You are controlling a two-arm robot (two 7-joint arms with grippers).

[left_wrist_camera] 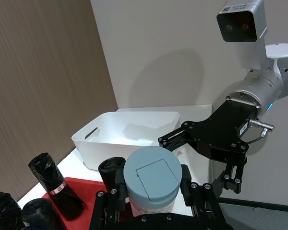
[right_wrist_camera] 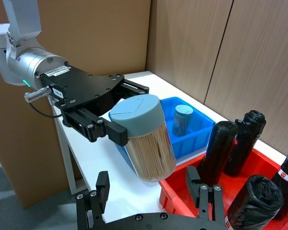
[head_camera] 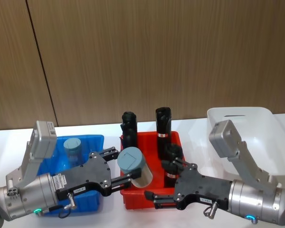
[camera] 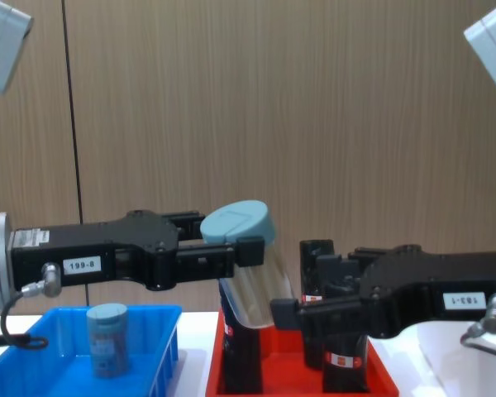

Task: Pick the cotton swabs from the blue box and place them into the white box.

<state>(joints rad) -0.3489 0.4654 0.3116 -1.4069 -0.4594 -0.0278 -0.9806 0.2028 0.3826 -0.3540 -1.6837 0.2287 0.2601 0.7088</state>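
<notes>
**Left gripper (head_camera: 123, 165) clamping a clear plastic cylindrical swab jar (head_camera: 134, 166) with a pale grey-blue round lid**

The left gripper's two black fingers are pressing against opposite sides of the swab jar just below its lid, closed as far as the jar allows. The chest view is showing the swab jar (camera: 256, 281) hanging tilted low in the air, which the head view is flattening. The right wrist view is revealing the packed white sticks inside it (right_wrist_camera: 151, 148).

In the head view the jar is sitting over the left edge of the red rectangular plastic tray (head_camera: 133, 197), beside the shallow bright blue plastic box (head_camera: 92, 142). A second swab jar (head_camera: 73, 149) is standing upright in that blue box.

The right gripper (head_camera: 164, 180) is hovering in front of the red tray and the tall black wrapped rolls (head_camera: 163, 123), its fingers spread wide and holding nothing. The left wrist view is showing it (left_wrist_camera: 197, 163) facing the jar's lid (left_wrist_camera: 151, 175).

The tall white plastic box (head_camera: 270, 137) is resting on the robot's right; its oval handle cut-out is showing in the left wrist view (left_wrist_camera: 91, 133)
</notes>
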